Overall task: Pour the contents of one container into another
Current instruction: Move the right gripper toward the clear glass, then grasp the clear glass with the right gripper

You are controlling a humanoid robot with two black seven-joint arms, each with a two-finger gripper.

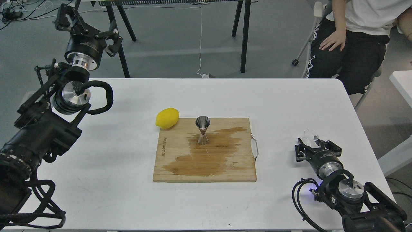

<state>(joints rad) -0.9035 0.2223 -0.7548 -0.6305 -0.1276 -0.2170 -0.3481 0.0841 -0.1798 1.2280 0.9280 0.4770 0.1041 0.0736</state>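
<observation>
One marking on the wooden cutting board: a short line of dark print along its left edge, running sideways, bottom to top. Characters too small and blurred to read with certainty; looks like a brand stamp of a few symbols followed by letters.

Left gripper: pale lettering printed around the black cylindrical body just behind the fingers. Curved line of text, not legible at this size.

Right gripper: the same kind of black body, with pale print that can't be read.

Lemon, steel jigger, glass cup, white desk: no readable text, numbers or signs.
</observation>
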